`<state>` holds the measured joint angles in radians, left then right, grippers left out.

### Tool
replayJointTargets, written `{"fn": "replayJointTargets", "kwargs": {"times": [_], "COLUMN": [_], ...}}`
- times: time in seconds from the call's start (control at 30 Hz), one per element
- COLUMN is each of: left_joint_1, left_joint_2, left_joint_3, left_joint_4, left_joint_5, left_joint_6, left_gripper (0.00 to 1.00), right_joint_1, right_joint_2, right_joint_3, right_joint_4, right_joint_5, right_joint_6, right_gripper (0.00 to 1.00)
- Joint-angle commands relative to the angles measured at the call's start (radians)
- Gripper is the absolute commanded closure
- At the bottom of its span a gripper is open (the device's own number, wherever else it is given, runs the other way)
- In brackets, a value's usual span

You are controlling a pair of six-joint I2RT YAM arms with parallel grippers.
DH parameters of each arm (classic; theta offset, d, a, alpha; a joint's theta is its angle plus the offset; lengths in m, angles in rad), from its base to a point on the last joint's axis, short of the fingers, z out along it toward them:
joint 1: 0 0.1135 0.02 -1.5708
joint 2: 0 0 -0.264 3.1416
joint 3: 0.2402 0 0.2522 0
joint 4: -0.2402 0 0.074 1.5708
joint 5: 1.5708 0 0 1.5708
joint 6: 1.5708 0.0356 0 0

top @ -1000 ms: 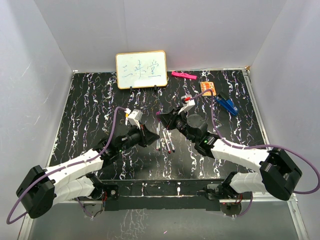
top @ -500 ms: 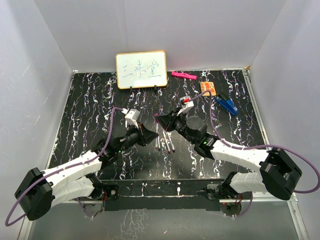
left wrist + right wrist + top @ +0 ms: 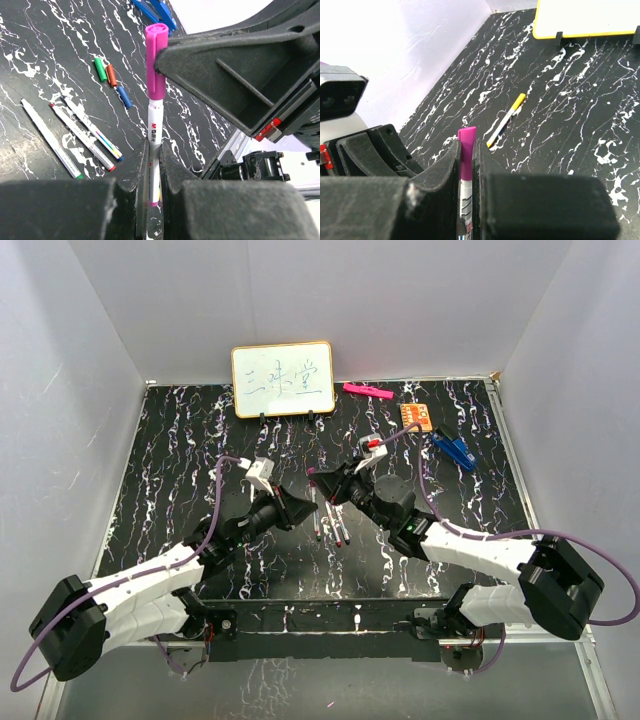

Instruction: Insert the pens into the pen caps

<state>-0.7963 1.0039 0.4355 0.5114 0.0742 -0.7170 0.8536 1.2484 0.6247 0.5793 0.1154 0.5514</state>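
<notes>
- The left gripper point(image 3: 154, 159) is clamped tight on the lower barrel of a white pen point(image 3: 153, 125) and holds it up off the counter point(image 3: 30, 60).
- The far end of that pen has a magenta cap point(image 3: 156, 55) sitting over it. I honestly can't tell how far on it's pushed.
- The right gripper point(image 3: 466, 150) is pinched shut on that cap. In the top view the two grippers meet nose to nose over the middle of the counter, with the pen bridging them.
- Just beside them, three more pens point(image 3: 80, 136) lie loose on the counter. They're side by side and uncapped, with green, red and blue tips showing.
- Near those pens are the loose caps. A green cap point(image 3: 100, 69) and a red cap point(image 3: 111, 75) lie right next to each other, and a blue cap point(image 3: 124, 96) is just past them.
- The right wrist view also catches a pen with a yellow cap point(image 3: 506, 119) lying on its own on the counter, on the side toward the whiteboard point(image 3: 283, 379).
- Along the back, the whiteboard stands upright at the far edge. To its right come a pink bar point(image 3: 367, 391), then an orange card point(image 3: 417, 416), then a blue clip point(image 3: 455, 450), all well apart from the grippers.
</notes>
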Motion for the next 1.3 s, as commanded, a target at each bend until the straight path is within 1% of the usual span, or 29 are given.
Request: {"fn": "replayJointTargets", "kwargs": {"times": [0.0,0.17,0.33,0.67,0.93,1.13,1.27], "left_joint_1": [-0.003,-0.003,-0.003,-0.003,-0.001,-0.001,0.0], "left_joint_2": [-0.025,-0.028,-0.033,-0.062,-0.096,-0.095,-0.103], "left_joint_3": [-0.011,-0.016,0.017,0.096,0.109,0.113,0.13], "left_joint_4": [0.172,0.205,0.142,0.019,0.04,0.083,0.081], "left_joint_5": [-0.058,-0.087,-0.122,-0.244,-0.309,-0.321,-0.344], "left_joint_6": [-0.037,-0.025,0.036,0.177,0.258,0.29,0.328], "left_gripper": [1.0,1.0,1.0,1.0,1.0,1.0,1.0], "right_joint_1": [0.016,0.018,0.025,0.094,0.126,0.174,0.191], "right_joint_2": [0.008,0.017,0.034,0.104,0.162,0.226,0.268], "right_joint_3": [-0.029,-0.023,0.008,0.072,0.088,0.126,0.145], "right_joint_4": [0.065,0.05,-0.027,-0.2,-0.276,-0.337,-0.376], "right_joint_5": [-0.052,-0.049,-0.032,0.048,0.061,0.057,0.042], "right_joint_6": [0.001,0.019,0.019,-0.021,0.005,0.001,0.005], "right_gripper": [1.0,1.0,1.0,1.0,1.0,1.0,1.0]}}
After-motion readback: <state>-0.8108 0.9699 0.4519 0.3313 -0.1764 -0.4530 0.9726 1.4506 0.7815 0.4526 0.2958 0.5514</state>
